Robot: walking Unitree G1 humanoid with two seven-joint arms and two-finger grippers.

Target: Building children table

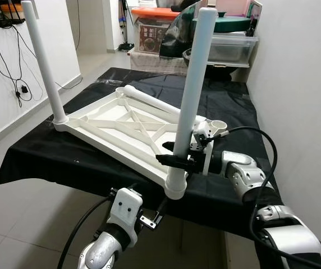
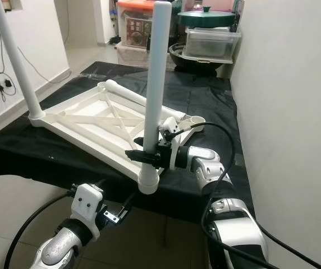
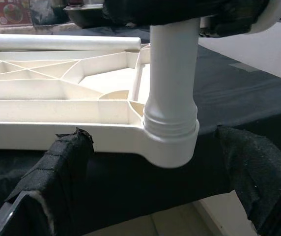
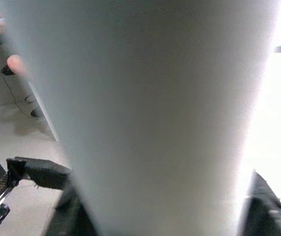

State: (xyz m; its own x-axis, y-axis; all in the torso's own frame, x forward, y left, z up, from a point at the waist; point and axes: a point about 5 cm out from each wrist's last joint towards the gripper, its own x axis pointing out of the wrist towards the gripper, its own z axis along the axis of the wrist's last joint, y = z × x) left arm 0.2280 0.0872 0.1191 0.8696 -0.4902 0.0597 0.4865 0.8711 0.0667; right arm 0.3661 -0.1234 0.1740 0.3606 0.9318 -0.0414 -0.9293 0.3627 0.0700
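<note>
Storage bins (image 1: 228, 45) behind upturned tabletop (image 1: 121, 126)

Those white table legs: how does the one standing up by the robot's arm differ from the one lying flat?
The near leg stands upright in a corner socket of the upside-down tabletop; the loose leg lies flat across the tabletop's far side. The right tool is clamped on the near leg low down; nothing holds the loose leg. Both are plain white tubes.

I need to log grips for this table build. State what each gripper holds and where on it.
The right gripper clamps the near upright table leg low on its shaft, just above its socket in the tabletop. The left gripper, open in front of the table edge, holds nothing.
</note>
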